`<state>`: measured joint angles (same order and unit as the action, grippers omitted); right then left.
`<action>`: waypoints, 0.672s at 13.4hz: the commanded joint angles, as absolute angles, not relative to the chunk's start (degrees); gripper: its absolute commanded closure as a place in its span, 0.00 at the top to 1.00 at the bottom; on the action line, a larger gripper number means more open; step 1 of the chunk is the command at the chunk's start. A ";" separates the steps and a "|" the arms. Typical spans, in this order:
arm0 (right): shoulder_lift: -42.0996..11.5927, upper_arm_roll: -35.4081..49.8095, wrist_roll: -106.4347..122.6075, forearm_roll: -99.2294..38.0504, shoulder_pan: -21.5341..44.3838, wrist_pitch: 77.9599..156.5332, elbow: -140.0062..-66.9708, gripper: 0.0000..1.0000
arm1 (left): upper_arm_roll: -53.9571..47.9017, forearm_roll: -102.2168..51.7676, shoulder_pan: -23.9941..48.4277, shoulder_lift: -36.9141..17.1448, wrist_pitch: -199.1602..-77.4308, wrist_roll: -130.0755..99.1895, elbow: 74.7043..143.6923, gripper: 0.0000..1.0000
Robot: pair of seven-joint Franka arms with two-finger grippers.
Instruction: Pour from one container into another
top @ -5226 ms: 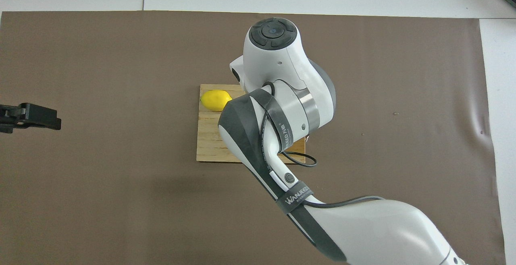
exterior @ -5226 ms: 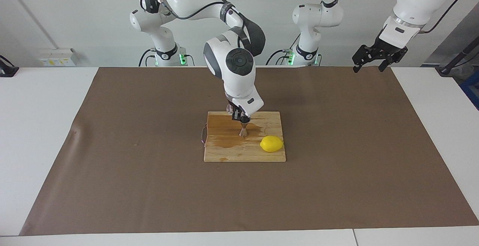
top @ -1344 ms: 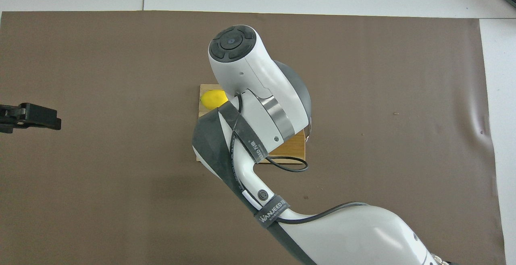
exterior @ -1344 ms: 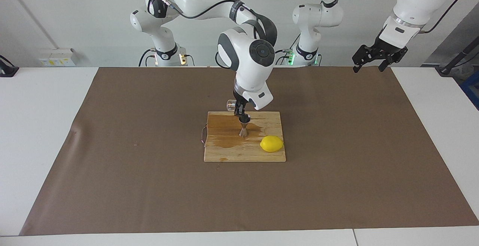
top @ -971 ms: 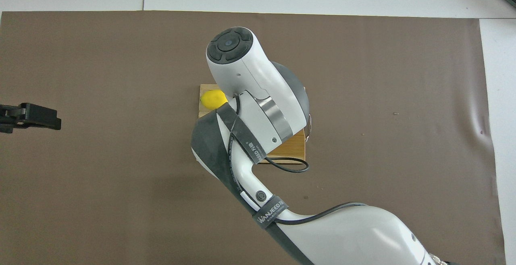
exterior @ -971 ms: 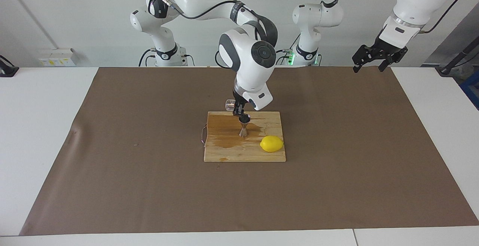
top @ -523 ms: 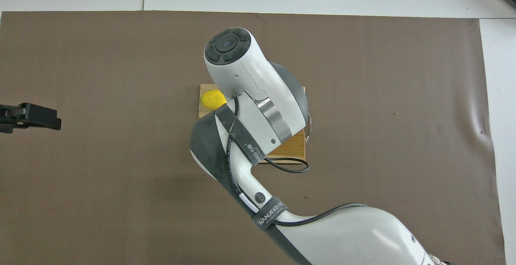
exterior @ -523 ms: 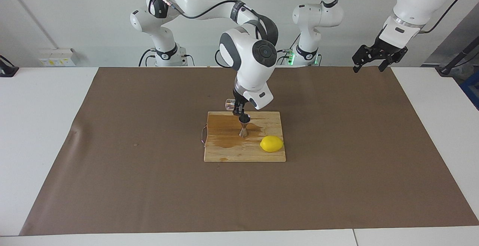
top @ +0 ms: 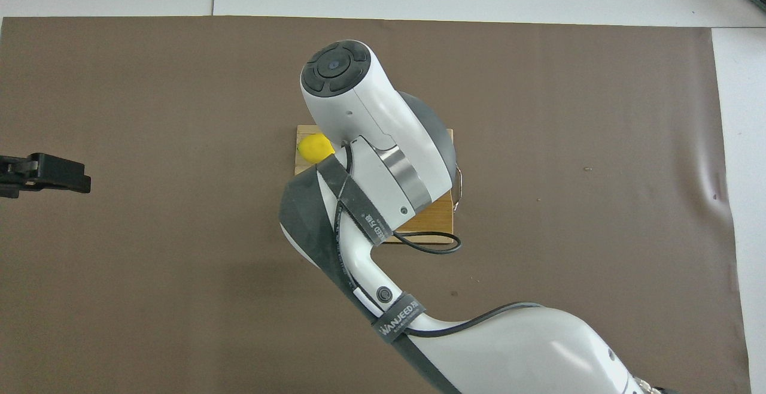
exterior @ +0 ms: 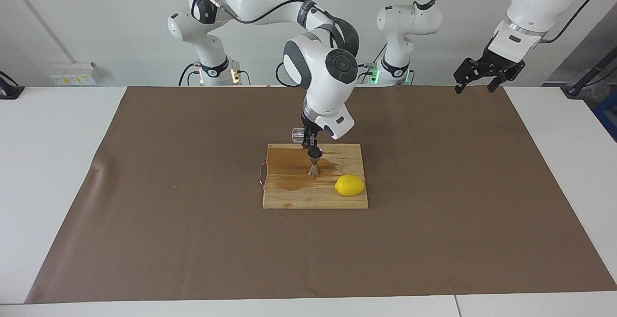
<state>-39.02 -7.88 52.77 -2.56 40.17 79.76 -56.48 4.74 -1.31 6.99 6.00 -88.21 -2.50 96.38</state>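
The right gripper (exterior: 308, 139) pinches the little glass cup (exterior: 297, 134) tight, tipped sideways over the jigger (exterior: 314, 167) — pouring; next, turn it upright. The left gripper (exterior: 487, 73) waits, wide open, holding nothing.

We see a board (exterior: 294, 196) in the middle of the mat (exterior: 168, 240), the jigger (exterior: 314, 168) upright on it, the lemon (exterior: 350, 185) beside the jigger, farther from the robots, toward the left arm's end.

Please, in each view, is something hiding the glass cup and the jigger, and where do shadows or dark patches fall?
Facing view: glass cup in the right gripper and jigger show clearly; a dark wet-looking stain marks the cutting board. Overhead view: the right arm hides both, its soft shadow lying on the brown mat.
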 commanded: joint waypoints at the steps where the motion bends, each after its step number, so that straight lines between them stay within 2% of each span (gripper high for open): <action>1: -40.69 -7.47 54.32 -1.05 39.99 80.51 -54.32 0.21 | 4.75 -0.35 6.94 7.47 -88.15 -2.29 97.74 1.00; 7: -40.69 -7.47 54.23 -1.14 39.99 80.95 -54.14 0.22 | 4.75 -0.35 6.94 7.38 -88.15 -2.37 97.82 1.00; 9: -40.43 -7.30 53.88 -1.67 39.82 81.03 -54.14 0.25 | 4.75 -0.35 6.94 7.47 -88.15 -2.37 97.73 1.00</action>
<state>-39.69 -7.88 53.13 -2.56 40.17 81.15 -55.84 4.74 -1.31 6.99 6.00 -88.21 -2.50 96.38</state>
